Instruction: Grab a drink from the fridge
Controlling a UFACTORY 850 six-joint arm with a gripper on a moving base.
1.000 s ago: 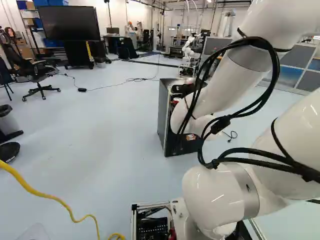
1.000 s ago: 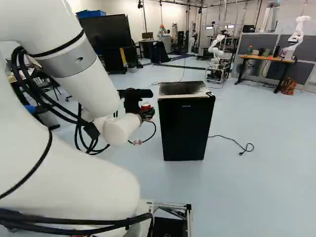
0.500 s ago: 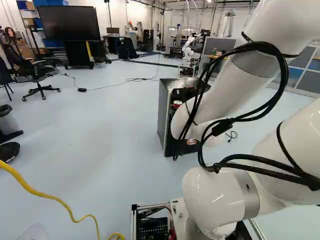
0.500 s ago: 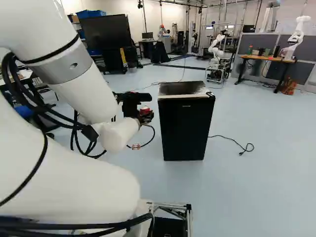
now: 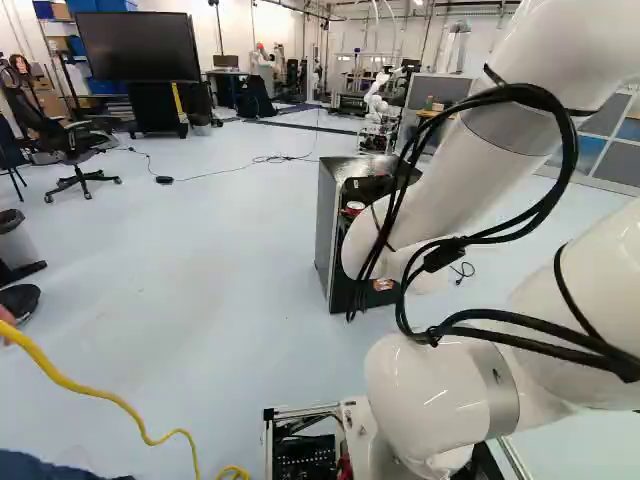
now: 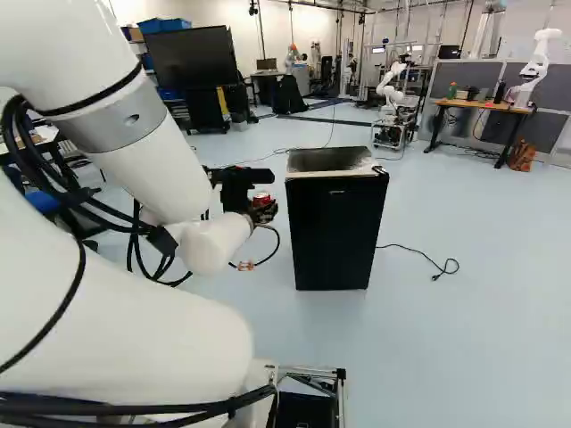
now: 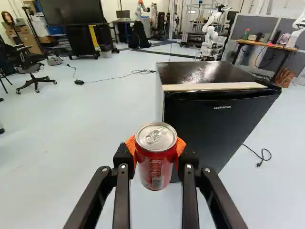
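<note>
Left base view puts nearest us, left of the fridge (image 6: 335, 234) and on its near side, a yellow cable (image 5: 92, 397) and a person's dark blue clothing (image 5: 50, 468). Our arm (image 6: 150, 147) reaches out to the fridge's near left. We have our gripper (image 6: 262, 209) clenched on a red drink can (image 7: 155, 160), one orange pad pressed to each side; the can stands upright, outside the fridge and near its left front edge. The fridge's black front is closed, with a pale strip along the top edge. Right of the fridge we see a black cord (image 6: 415, 256) on the floor. Farther off, an office chair (image 5: 75, 150) is left of the fridge, another robot (image 6: 388, 89) beyond it, a wooden table (image 6: 482, 105) beyond its right side, and a big dark screen (image 5: 137, 45) beyond its left.
</note>
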